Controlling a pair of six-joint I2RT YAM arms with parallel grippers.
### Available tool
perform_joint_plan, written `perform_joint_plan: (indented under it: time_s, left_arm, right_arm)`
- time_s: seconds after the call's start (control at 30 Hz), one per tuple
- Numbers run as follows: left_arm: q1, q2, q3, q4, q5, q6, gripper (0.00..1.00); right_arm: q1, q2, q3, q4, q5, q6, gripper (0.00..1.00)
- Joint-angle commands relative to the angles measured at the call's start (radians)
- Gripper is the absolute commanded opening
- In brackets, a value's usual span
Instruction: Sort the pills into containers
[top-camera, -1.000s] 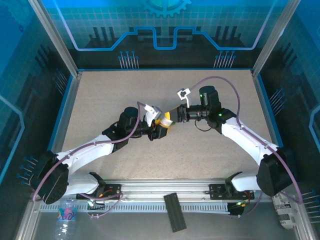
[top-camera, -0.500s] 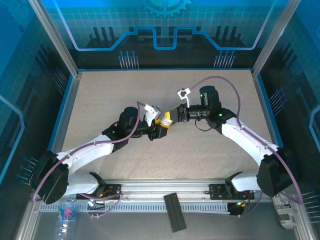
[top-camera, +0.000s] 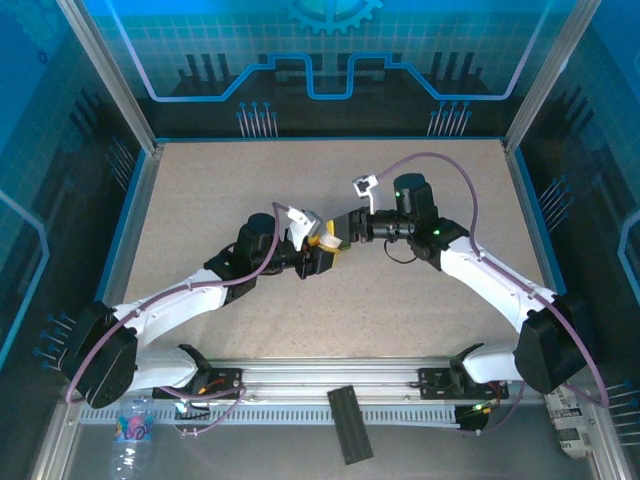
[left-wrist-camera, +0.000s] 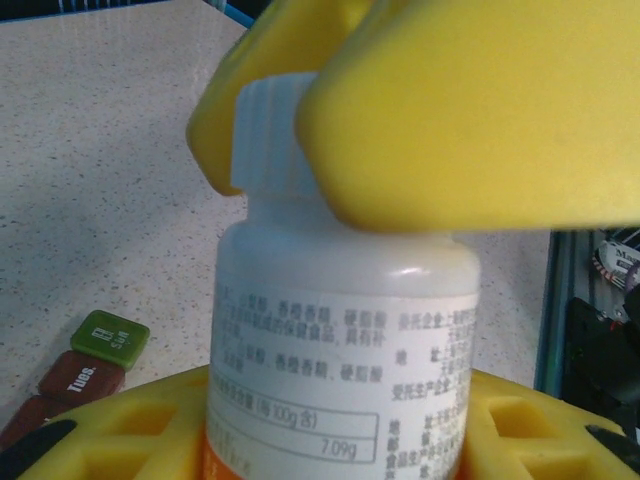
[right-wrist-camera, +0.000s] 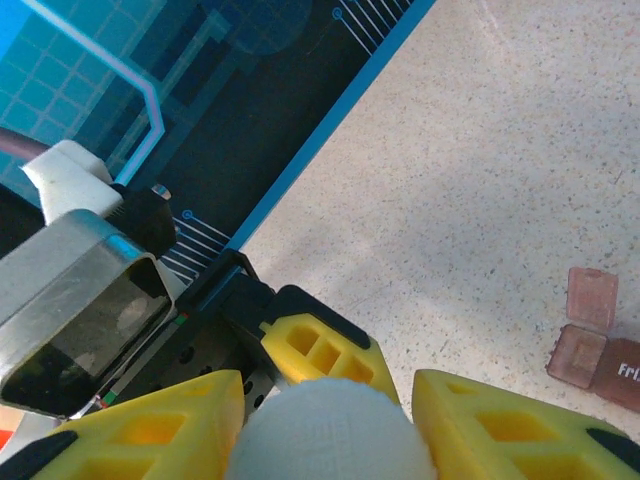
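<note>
Left gripper (left-wrist-camera: 330, 445): clamped on white bottle (left-wrist-camera: 340, 320)
Right gripper (right-wrist-camera: 330, 415): fingers flank bottle cap (left-wrist-camera: 268, 140); grip unclear
Containers (left-wrist-camera: 85, 365): on table (left-wrist-camera: 120, 150), lower left of bottle

Left arm (top-camera: 190, 292) and right arm (top-camera: 485, 275) angled inward, left gripper (top-camera: 322, 250) and right gripper (top-camera: 338, 236) meeting tip to tip

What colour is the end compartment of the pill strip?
The end compartment is green, best seen in the left wrist view.

Bright, even light; the close-up bottle (left-wrist-camera: 340, 340) looks softly blurred.
</note>
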Motion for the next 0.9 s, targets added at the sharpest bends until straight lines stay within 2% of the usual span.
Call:
perform_joint_plan:
  time_s: [0.0,0.2,0.37,0.67,0.87]
  left_arm:
    - [0.01,-0.01,0.005,0.033,-0.043,-0.018,0.0]
    - [0.01,-0.008,0.001,0.031,-0.06,-0.01,0.0]
    - [0.011,-0.006,0.001,0.032,-0.058,-0.007,0.0]
    - [0.01,0.004,0.003,0.026,-0.06,0.003,0.0]
    - [0.011,0.011,0.012,0.026,-0.056,0.003,0.0]
  right_arm:
    - [0.021,-0.006,0.019,-0.025,0.023,0.017,0.57]
    - [0.005,-0.026,0.049,-0.074,0.045,0.041,0.72]
    - [-0.022,-0.056,0.032,-0.057,0.035,0.081,0.79]
    - [-0.037,-0.037,0.064,-0.085,0.076,0.278,0.82]
    - [0.016,0.0,0.115,-0.137,0.106,0.277,0.78]
